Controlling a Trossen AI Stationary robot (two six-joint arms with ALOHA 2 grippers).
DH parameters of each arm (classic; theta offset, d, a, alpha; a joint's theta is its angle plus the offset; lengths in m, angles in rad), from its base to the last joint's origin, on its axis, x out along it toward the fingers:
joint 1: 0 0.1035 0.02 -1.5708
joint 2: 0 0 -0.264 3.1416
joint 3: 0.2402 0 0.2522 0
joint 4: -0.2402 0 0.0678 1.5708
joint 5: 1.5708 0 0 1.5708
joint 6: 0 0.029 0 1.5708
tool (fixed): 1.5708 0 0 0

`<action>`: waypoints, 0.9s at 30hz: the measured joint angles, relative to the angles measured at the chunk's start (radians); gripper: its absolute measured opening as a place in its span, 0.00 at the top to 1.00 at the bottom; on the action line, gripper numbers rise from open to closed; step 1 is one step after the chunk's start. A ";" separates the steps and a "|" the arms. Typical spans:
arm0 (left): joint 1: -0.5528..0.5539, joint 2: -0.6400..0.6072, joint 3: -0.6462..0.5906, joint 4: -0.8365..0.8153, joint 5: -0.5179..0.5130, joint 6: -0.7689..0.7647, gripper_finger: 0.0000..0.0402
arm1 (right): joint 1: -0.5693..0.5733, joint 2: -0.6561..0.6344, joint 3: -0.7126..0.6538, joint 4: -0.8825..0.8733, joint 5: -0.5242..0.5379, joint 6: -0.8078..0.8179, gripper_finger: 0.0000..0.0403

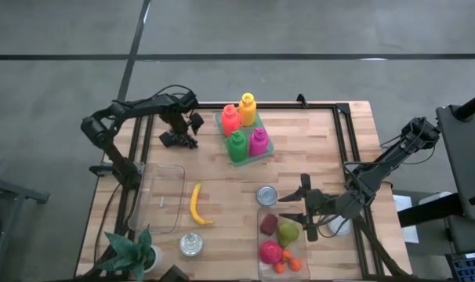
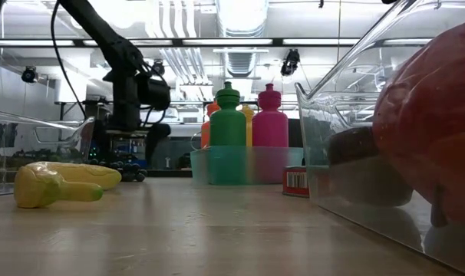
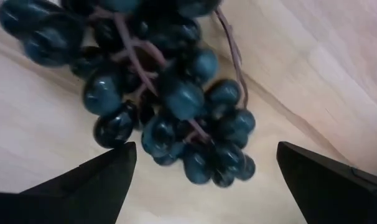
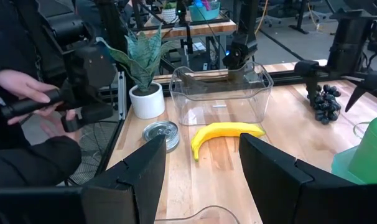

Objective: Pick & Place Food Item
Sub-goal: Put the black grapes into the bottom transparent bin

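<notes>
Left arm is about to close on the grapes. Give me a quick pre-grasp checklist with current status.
1. Left end effector open: ok, fingers spread wide.
2. Grapes between the fingers: ok, the bunch sits centred ahead of them.
3. Grapes lying on the table: ok.
4. Fingers low enough to close around the bunch: cannot tell.
5. Empty clear bin free to receive: ok, the banana, a can and the potted plant are beside it.
6. Right end effector out of the way: ok, over the far fruit bin.
</notes>
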 joint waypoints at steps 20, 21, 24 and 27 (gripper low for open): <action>-0.004 0.076 -0.002 0.010 -0.032 -0.051 0.28 | 0.000 0.000 0.000 0.000 0.000 0.000 0.50; -0.004 0.078 -0.002 0.012 -0.033 -0.051 0.30 | 0.000 0.000 0.000 0.000 0.000 0.000 0.50; -0.008 0.079 -0.002 0.029 -0.026 -0.048 0.38 | 0.000 0.000 0.000 0.000 0.000 0.000 0.50; -0.015 0.079 -0.002 0.039 -0.025 -0.048 0.46 | 0.000 0.000 0.000 0.000 0.000 0.000 0.50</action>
